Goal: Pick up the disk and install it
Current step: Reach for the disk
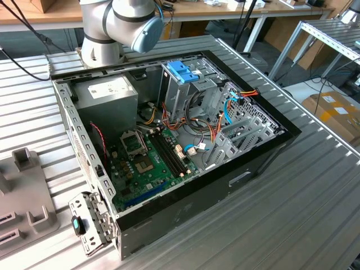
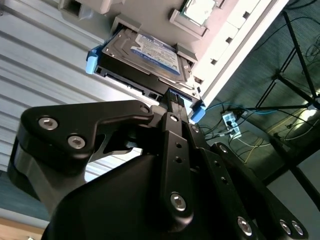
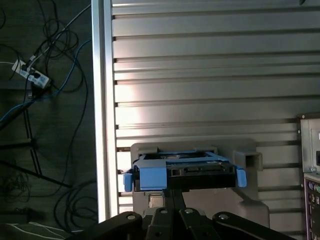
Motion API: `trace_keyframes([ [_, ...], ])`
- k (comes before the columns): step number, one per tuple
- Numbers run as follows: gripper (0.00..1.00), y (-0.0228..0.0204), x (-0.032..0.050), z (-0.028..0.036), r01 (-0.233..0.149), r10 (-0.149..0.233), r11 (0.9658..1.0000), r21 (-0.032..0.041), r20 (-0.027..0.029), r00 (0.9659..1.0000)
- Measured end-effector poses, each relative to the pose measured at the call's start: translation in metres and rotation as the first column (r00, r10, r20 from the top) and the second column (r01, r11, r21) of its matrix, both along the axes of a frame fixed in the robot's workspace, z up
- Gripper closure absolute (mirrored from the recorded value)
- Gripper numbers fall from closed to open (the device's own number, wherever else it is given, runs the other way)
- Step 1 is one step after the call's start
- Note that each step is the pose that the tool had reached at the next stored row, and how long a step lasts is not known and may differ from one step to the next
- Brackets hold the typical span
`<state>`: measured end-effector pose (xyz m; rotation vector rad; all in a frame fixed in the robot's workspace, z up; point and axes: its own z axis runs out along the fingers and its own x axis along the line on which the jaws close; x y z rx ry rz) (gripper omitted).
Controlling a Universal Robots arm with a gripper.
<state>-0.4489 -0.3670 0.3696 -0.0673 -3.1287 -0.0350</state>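
Exterior view, case: the open computer case lies on the ribbed table, with the arm rising behind it.
Exterior view, cage: the tall drive cage stands inside the case with the blue latch on top. Loose cables run just beside its foot.
Exterior view, risk: I judge that these cables could snag or get pinched by anything brought in near the cage.
Second wrist view, disk: the disk stands on edge, label facing sideways, and appears seated in a grey holder. Its light-blue rail shows at two corners.
Second wrist view, claw: the claw is above the disk, toward the right end of its near edge. I cannot tell whether it is clamped or slack.
Second wrist view, risk: a hold at one edge of a flat, heavy slab could let it tilt or slip, and the plastic rail may flex.
First wrist view, disk: the disk is seen edge-on and level in the grey holder, which sits near the table's edge.
First wrist view, claw: the claw is by the disk's near face.
First wrist view, risk: a crooked lift could catch the rail on the holder's walls, and a dropped disk could go over the table's edge to the floor.
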Motion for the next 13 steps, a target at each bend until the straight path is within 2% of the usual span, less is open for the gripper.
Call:
trace_keyframes([
  [3,0.89,0.0009,-0.0119,-0.0006,0.0,0.0,1.0,-0.0001,-0.0001,1.0],
  [4,0.89,0.0014,-0.0135,-0.0017,0.0,0.0,1.0,-0.001,0.0003,1.0],
  [8,0.89,0.0019,-0.0136,-0.0071,0.0,0.0,1.0,-0.0039,-0.0001,1.0],
  [13,0.89,0.002,-0.0116,-0.0074,0.0,0.0,1.0,-0.0039,0.0001,1.0],
])
